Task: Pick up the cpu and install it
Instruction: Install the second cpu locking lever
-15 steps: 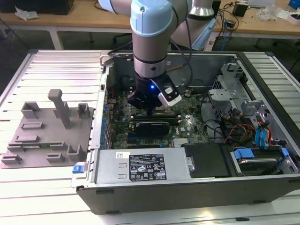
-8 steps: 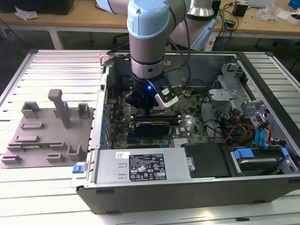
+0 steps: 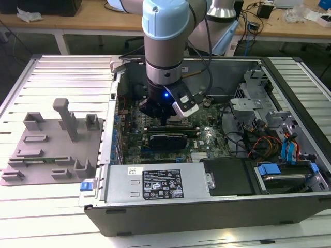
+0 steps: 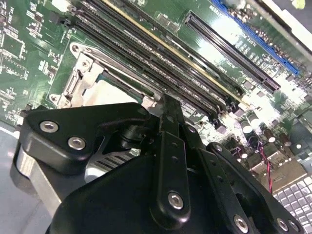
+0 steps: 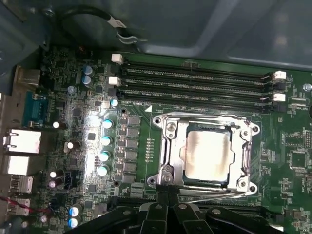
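The small flat square cpu (image 5: 207, 154) is showing a pale silvery-white metal top inside a shiny silver socket frame (image 5: 168, 146). The green circuit board (image 5: 302, 165) is carrying black memory slots (image 5: 195, 80), and the black tool (image 4: 165, 122) is gleaming with silver screws.

Your gripper (image 3: 164, 120) sits low inside the open computer case (image 3: 289, 67), just above the motherboard (image 5: 63, 87). The memory slots (image 5: 195, 83) crowd two opposite sides of the socket frame (image 5: 168, 146). In the exterior view, the power supply (image 3: 155, 183) walls the near side, and drive cables (image 3: 258, 142) clutter that view's right.
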{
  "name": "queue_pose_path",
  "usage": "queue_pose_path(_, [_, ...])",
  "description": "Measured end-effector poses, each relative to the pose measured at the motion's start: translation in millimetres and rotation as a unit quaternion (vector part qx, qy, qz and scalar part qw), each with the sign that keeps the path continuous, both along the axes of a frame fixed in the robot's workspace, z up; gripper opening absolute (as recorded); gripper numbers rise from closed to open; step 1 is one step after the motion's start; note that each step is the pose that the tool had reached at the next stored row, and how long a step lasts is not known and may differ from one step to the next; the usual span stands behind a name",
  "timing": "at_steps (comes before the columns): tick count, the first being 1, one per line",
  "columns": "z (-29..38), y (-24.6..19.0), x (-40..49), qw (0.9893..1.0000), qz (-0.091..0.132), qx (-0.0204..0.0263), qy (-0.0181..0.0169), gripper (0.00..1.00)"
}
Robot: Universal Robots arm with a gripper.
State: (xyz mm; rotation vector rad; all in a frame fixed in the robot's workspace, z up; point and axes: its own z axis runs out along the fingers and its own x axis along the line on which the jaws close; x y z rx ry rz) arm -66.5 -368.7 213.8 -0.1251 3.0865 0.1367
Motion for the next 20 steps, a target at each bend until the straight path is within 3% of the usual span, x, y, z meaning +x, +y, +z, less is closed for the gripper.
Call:
queue_pose_path(2, [0.3, -2.7, 0.6, 1.0000, 0.000, 0.0000, 0.0000, 0.11])
queue_pose_path(4, [0.6, -8.9, 0.6, 1.0000, 0.000, 0.0012, 0.0000, 0.11])
queue_pose_path(5, [0.6, -10.0, 0.6, 1.0000, 0.000, 0.0024, 0.0000, 0.11])
queue_pose_path(7, [0.6, -11.7, 0.6, 0.9999, 0.000, 0.0100, 0.0000, 0.11])
queue_pose_path(8, [0.6, -12.7, 0.5, 0.9998, 0.000, 0.0203, 0.0000, 0.11])
queue_pose_path(10, [0.5, -14.9, -0.7, 0.9989, 0.000, 0.0471, 0.0000, 0.11])
queue_pose_path(11, [0.0, -17.0, -1.2, 0.9986, 0.000, 0.0536, 0.0000, 0.11])
queue_pose_path(16, [-0.5, -24.5, -1.5, 0.9985, -0.001, 0.0549, 0.0000, 0.11])
queue_pose_path(20, [-0.9, -26.2, -2.6, 0.9985, -0.003, 0.0550, -0.0002, 0.11])
